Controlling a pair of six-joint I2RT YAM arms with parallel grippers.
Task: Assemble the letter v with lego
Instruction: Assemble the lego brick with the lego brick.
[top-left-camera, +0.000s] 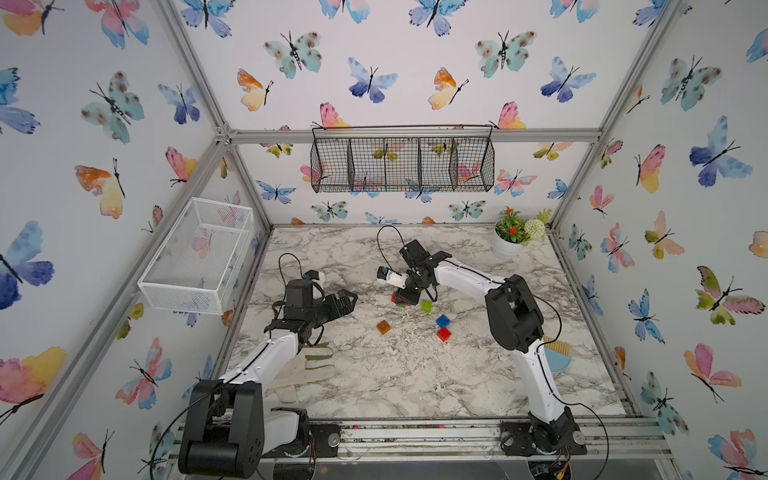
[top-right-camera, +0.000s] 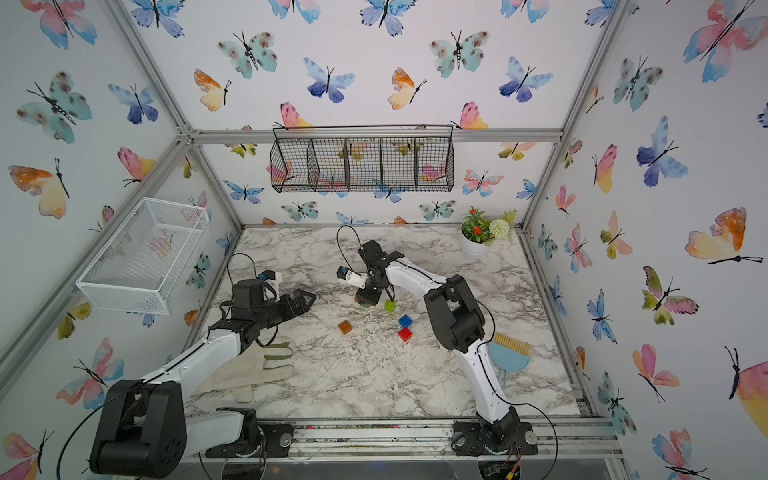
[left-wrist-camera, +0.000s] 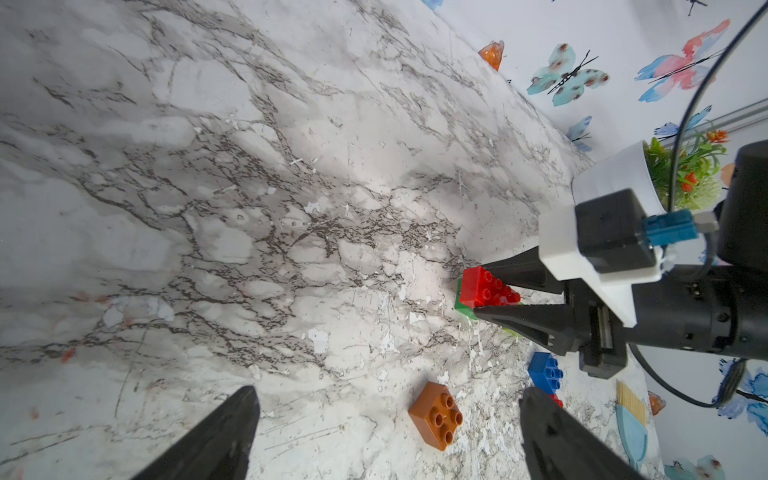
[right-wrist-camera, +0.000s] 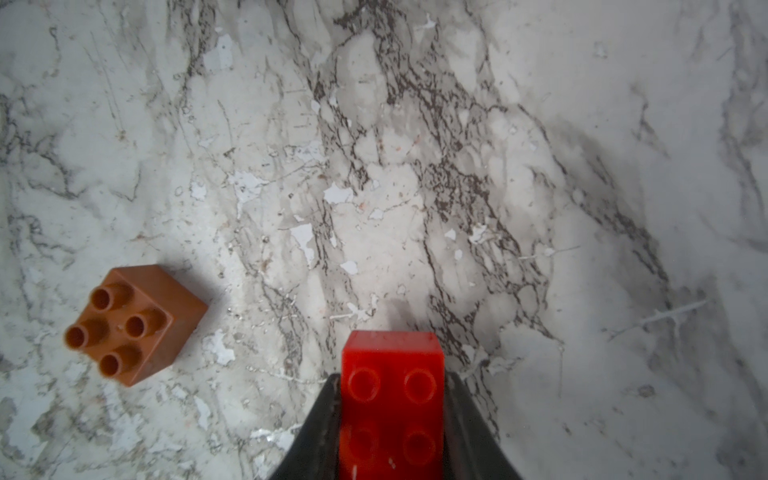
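We see the right tool (right-wrist-camera: 392, 378) clenched on the long red brick (right-wrist-camera: 390, 415), gripping its two long sides. That brick sits on top of a dark green brick (left-wrist-camera: 460, 305), which rests near the middle of the desk (top-left-camera: 374, 374). The left tool (left-wrist-camera: 388, 392) hangs released above the desk, jaws wide and holding nothing, pointing toward the bricks.

The orange brick (top-left-camera: 383, 327) lies loose between the two tools. The lime green brick (top-left-camera: 426, 306) lies just beside the right tool. The blue brick (top-left-camera: 443, 321) and the square red brick (top-left-camera: 444, 334) lie side by side nearer the right arm. Only the long red and dark green bricks are joined.

A white glove (top-left-camera: 316, 365) lies under the left arm and a blue brush (top-left-camera: 557, 359) beside the right arm. A potted plant (top-left-camera: 505, 245) stands in the far corner.

The desk is marble-patterned and scuffed. On the butterfly walls hang a black wire basket (top-left-camera: 403, 166) and a white mesh basket (top-left-camera: 195, 253).
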